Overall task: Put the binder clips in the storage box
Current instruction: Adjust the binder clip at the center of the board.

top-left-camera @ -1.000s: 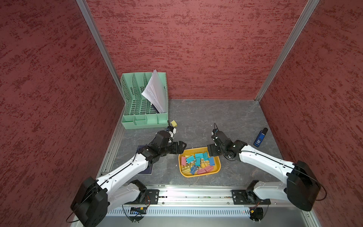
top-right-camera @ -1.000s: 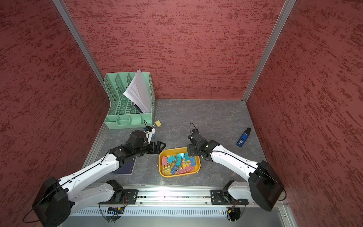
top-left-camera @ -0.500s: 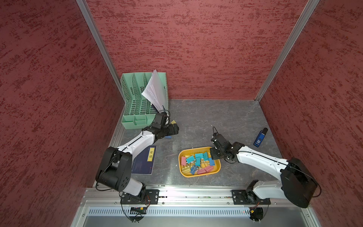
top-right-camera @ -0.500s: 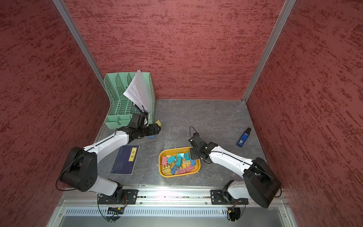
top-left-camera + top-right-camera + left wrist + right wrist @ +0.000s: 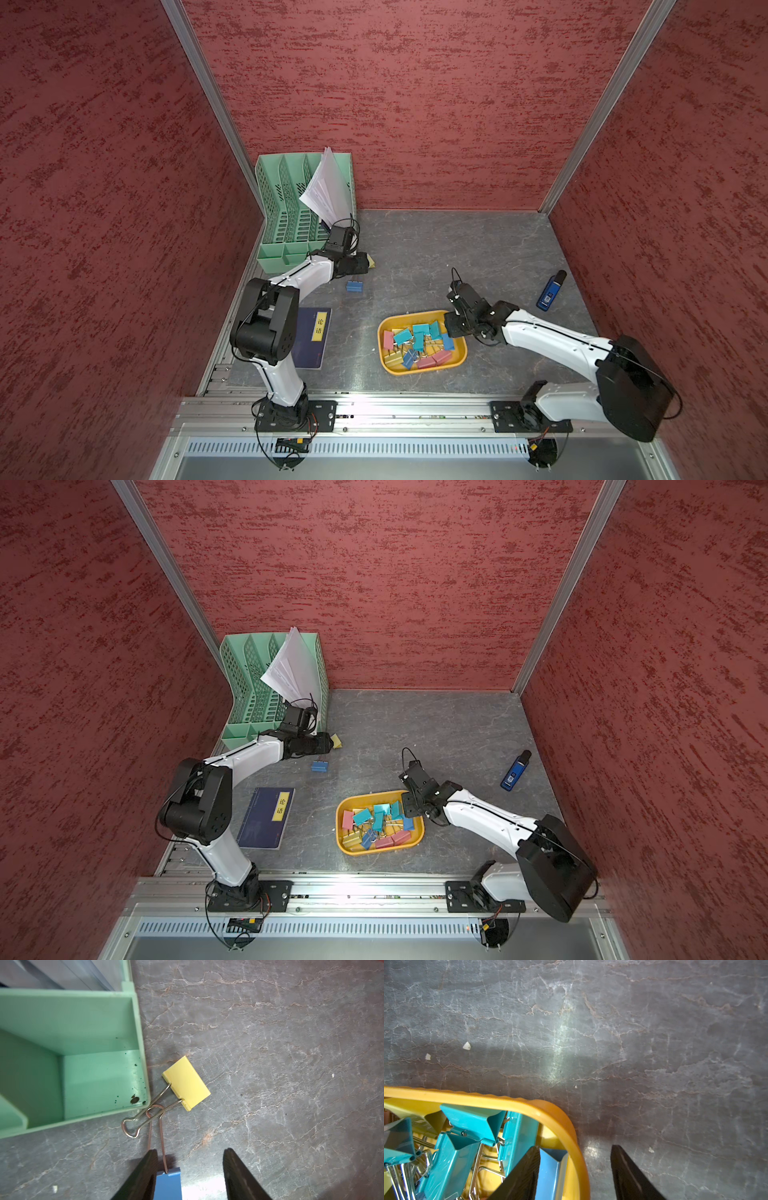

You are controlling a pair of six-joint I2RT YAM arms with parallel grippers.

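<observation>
Grey tabletop (image 5: 457, 249) open beyond; right claw (image 5: 575, 1147) straddles storage box (image 5: 546, 1109) rim.

— How are your arms set?
— My left arm (image 5: 300, 272) bends sharply at the elbow, forearm reaching forward and low. My right arm (image 5: 552, 337) stretches in toward the middle, wrist tipped down.
— And the jaws?
— My left gripper (image 5: 190, 1153) stands parted, with a clear gap between the fingers. My right gripper (image 5: 575, 1149) is parted as well.
</observation>
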